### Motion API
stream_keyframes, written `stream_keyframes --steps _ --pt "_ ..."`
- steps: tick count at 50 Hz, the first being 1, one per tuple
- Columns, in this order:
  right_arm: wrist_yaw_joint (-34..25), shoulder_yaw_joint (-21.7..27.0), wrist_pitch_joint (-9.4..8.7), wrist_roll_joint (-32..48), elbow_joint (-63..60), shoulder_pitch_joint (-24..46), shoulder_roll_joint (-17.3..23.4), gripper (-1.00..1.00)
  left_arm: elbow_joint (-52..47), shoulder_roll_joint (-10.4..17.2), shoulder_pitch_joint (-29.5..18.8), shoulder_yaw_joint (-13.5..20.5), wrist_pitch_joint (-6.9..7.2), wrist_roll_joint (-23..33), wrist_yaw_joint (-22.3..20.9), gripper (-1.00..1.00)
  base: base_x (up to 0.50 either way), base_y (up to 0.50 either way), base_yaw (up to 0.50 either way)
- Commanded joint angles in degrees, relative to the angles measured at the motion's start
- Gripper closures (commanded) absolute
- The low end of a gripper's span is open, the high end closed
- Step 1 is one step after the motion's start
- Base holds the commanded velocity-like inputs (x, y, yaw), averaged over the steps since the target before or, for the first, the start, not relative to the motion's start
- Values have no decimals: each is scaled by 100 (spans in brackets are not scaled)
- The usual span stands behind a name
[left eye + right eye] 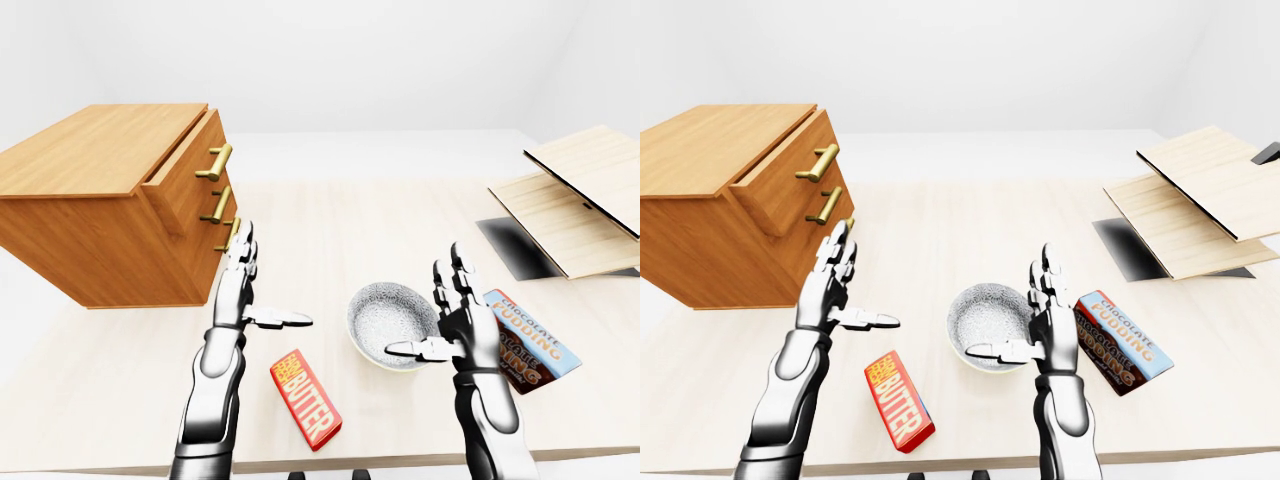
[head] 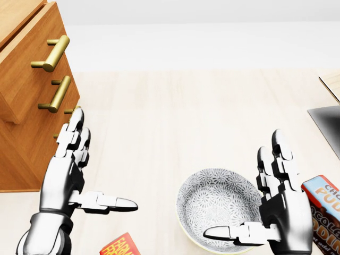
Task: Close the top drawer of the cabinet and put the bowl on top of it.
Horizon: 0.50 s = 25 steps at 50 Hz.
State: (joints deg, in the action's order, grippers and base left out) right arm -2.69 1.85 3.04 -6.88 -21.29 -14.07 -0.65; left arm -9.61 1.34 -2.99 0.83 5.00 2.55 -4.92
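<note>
Beside the right hand's (image 2: 286, 212) spread, empty fingers (image 2: 280, 151) (left hand's (image 2: 62, 183) too) lies the bowl (image 2: 212, 202).

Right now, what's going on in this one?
The robot has both hands raised and open, holding nothing. Its left hand hovers close to the cabinet, whose top drawer juts out, not yet closed. Its right hand stands beside the bowl, which rests ungrasped on the table. A butter box and a pudding box lie near the bowl.
</note>
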Motion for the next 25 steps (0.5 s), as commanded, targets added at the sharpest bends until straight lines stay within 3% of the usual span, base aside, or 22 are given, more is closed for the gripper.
stream_keyframes --steps 1,12,13,14,25 --pt "-62 16 19 -29 33 24 -5 -100 -55 67 -591 83 0 -2 34 -100 0 0 0" --pt "-37 -82 56 29 6 -63 -10 -100 347 257 -1352 303 0 -280 51 -100 0 0 0" --pt "-39 -173 130 112 84 -54 -22 -100 635 527 -2139 624 0 -479 47 -100 0 0 0" --pt "-36 -184 126 100 93 -48 -14 -100 716 575 -2216 638 0 -533 74 -100 0 0 0" --pt "3 -232 172 110 123 -55 18 -100 763 657 -2330 583 0 -739 187 -100 0 0 0"
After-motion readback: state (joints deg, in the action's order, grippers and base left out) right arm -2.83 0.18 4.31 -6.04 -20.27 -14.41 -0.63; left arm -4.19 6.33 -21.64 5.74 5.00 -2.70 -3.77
